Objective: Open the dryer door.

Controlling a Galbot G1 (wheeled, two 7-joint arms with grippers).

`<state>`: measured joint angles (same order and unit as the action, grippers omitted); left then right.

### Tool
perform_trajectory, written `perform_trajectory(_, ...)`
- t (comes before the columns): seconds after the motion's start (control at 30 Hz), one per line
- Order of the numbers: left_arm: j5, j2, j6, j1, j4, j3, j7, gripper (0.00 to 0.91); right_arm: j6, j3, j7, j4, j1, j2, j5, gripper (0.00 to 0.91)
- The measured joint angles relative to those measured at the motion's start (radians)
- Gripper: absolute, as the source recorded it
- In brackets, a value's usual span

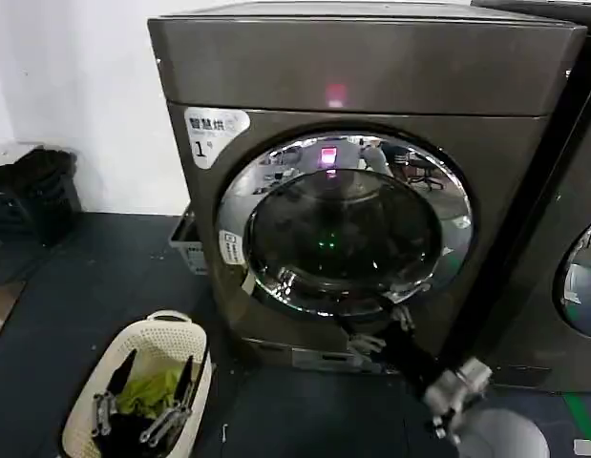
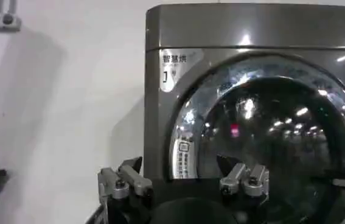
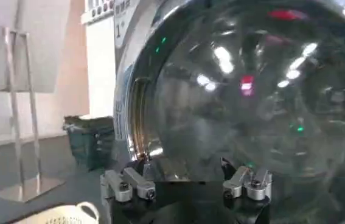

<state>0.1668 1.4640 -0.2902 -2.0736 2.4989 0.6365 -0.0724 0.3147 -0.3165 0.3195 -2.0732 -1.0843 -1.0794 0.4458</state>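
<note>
The dryer [image 1: 371,191], a boxy bronze-grey front-loader with a white "1" label [image 1: 215,132] and a small pink light [image 1: 335,93], stands on the dark floor [image 1: 114,277] against a white wall [image 1: 75,95]. The dryer door [image 1: 345,224], a wide chrome ring around dark tinted glass, sits in the machine's front; its left edge looks slightly lifted off the front panel, though whether it is truly unlatched cannot be told. The right arm reaches up from the lower right of the head view toward the bottom of the door, its right gripper [image 1: 386,329] close under the chrome ring's lower rim. In the right wrist view the right gripper [image 3: 187,176] faces the glass at close range with its two fingers [image 3: 129,182] apart, holding nothing. The left gripper [image 1: 147,405] is raised at the robot's left, with a cream laundry basket [image 1: 171,336] holding green cloth [image 1: 152,389] on the floor beyond it. In the left wrist view the left gripper [image 2: 181,176] points toward the dryer from farther off, fingers [image 2: 123,179] apart and empty. A neighbouring dark machine [image 1: 572,277] stands just beside the dryer on the right.
</note>
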Motion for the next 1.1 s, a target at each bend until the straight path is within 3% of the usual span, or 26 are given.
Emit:
perform_trajectory(0.47, 0.053, 0.021, 0.029, -0.015, 0.026, 0.013, -0.001, 0.907, -0.013, 0.278, 0.023, 0.179, 0.337, -0.041, -0.001, 0.907)
perform_trajectory(0.67, 0.054, 0.022, 0.029, -0.018, 0.024, 0.013, -0.004, 0.907, -0.045, 0.347, 0.055, 0.276, 0.428, -0.085, -0.041, 0.907)
perform_trajectory(1.1, 0.062, 0.029, 0.034, -0.016, 0.027, 0.017, -0.008, 0.907, -0.082, 0.434, 0.087, 0.439, 0.560, -0.167, -0.043, 0.907)
